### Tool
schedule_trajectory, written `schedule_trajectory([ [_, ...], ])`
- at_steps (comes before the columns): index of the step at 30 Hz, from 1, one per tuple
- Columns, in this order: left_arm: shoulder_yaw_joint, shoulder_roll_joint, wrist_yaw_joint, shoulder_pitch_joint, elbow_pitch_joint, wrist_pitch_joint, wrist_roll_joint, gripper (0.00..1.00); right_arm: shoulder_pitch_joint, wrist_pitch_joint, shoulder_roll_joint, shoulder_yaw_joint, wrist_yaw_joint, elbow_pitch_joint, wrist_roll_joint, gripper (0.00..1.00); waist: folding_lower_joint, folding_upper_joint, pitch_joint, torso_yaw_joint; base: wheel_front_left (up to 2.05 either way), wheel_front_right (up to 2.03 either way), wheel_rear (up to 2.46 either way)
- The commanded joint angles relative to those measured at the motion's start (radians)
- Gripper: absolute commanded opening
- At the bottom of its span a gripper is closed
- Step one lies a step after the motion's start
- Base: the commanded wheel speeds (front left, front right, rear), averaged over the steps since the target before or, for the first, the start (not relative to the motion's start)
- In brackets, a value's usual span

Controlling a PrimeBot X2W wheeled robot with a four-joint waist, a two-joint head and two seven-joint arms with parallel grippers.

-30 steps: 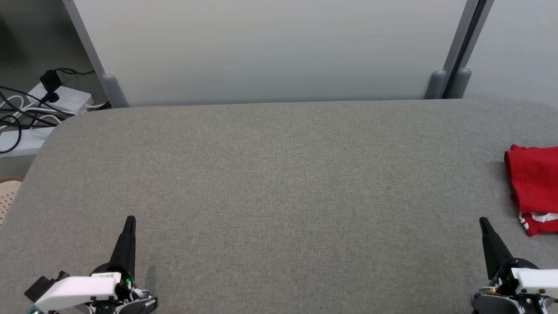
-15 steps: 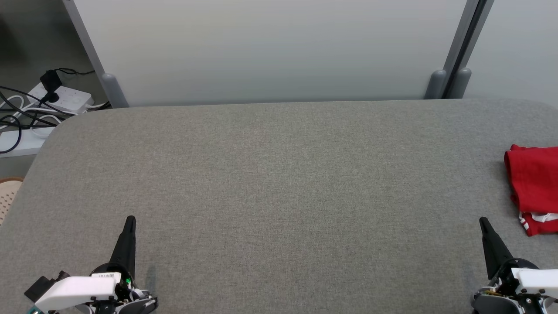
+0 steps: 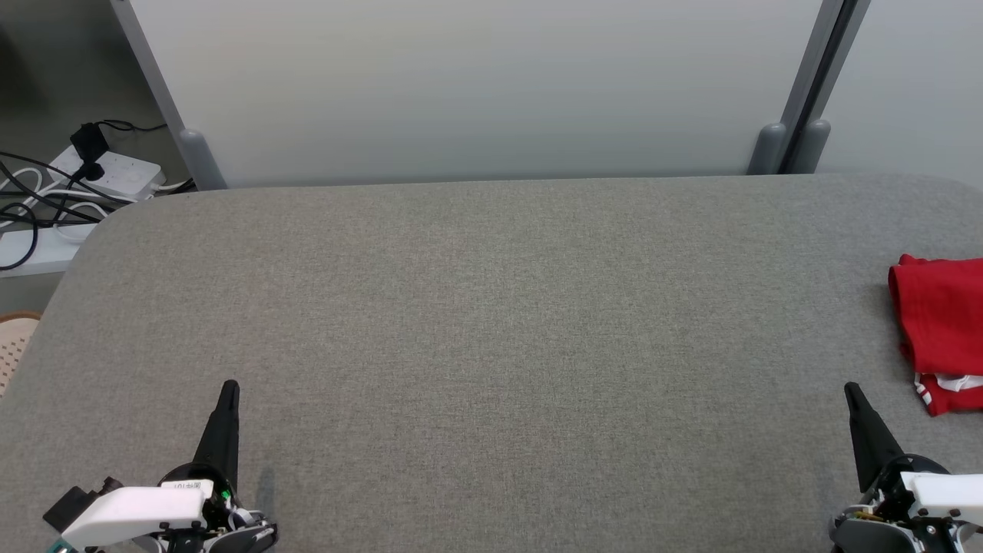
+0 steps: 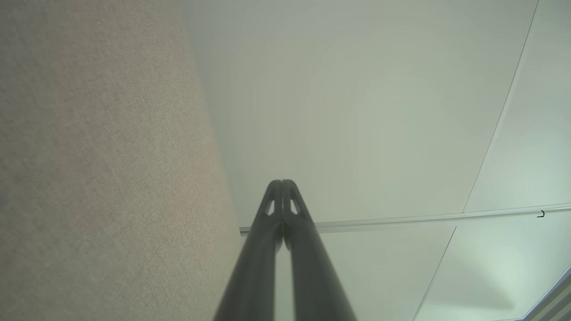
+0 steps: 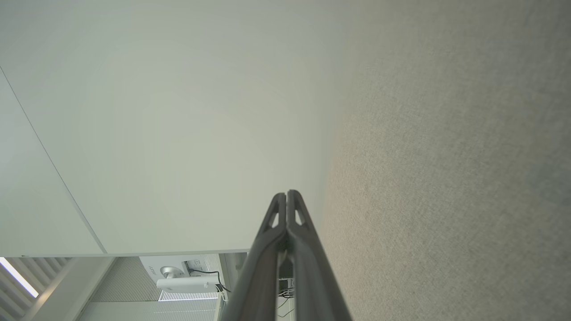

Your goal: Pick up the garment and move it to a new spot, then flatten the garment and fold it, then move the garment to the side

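A folded red garment (image 3: 941, 330) with white trim lies at the far right edge of the grey table (image 3: 491, 338), partly cut off by the head view's border. My left gripper (image 3: 229, 388) rests at the lower left, shut and holding nothing, far from the garment. My right gripper (image 3: 850, 390) sits at the lower right, also shut and holding nothing, a short way left of and nearer than the garment. In the left wrist view the gripper (image 4: 282, 183) has its fingertips pressed together. The right wrist view shows the same for that gripper (image 5: 287, 194).
A pale partition wall (image 3: 476, 84) with grey posts (image 3: 791, 146) stands behind the table. Off the table's left side lie a white power strip with black cables (image 3: 92, 173) and a perforated beige thing (image 3: 15, 346).
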State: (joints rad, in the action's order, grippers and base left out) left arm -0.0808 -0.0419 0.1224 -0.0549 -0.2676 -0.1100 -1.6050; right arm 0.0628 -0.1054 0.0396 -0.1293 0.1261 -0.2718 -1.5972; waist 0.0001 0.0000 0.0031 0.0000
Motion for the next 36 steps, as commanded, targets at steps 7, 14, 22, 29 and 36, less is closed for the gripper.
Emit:
schedule_trajectory([
  [7,-0.033,-0.008,0.008,-0.053,0.022,-0.003,-0.004,0.00,0.045,-0.008,0.011,0.015,0.005,0.027,-0.011,0.00,-0.0001,0.0000,0.000,0.000,0.00,0.00,0.00],
  [14,-0.033,-0.008,0.008,-0.053,0.022,-0.003,-0.004,0.00,0.045,-0.008,0.011,0.015,0.005,0.027,-0.011,0.00,-0.0001,0.0000,0.000,0.000,0.00,0.00,0.00],
  [22,-0.033,-0.008,0.008,-0.053,0.022,-0.003,-0.004,0.00,0.045,-0.008,0.011,0.015,0.005,0.027,-0.011,0.00,-0.0001,0.0000,0.000,0.000,0.00,0.00,0.00],
  [29,-0.033,-0.008,0.008,-0.053,0.022,-0.003,-0.004,0.00,0.045,-0.008,0.011,0.015,0.005,0.027,-0.011,0.00,-0.0001,0.0000,0.000,0.000,0.00,0.00,0.00],
  [36,-0.033,-0.008,0.008,-0.053,0.022,-0.003,-0.004,0.00,0.045,-0.008,0.011,0.015,0.005,0.027,-0.011,0.00,-0.0001,0.0000,0.000,0.000,0.00,0.00,0.00],
])
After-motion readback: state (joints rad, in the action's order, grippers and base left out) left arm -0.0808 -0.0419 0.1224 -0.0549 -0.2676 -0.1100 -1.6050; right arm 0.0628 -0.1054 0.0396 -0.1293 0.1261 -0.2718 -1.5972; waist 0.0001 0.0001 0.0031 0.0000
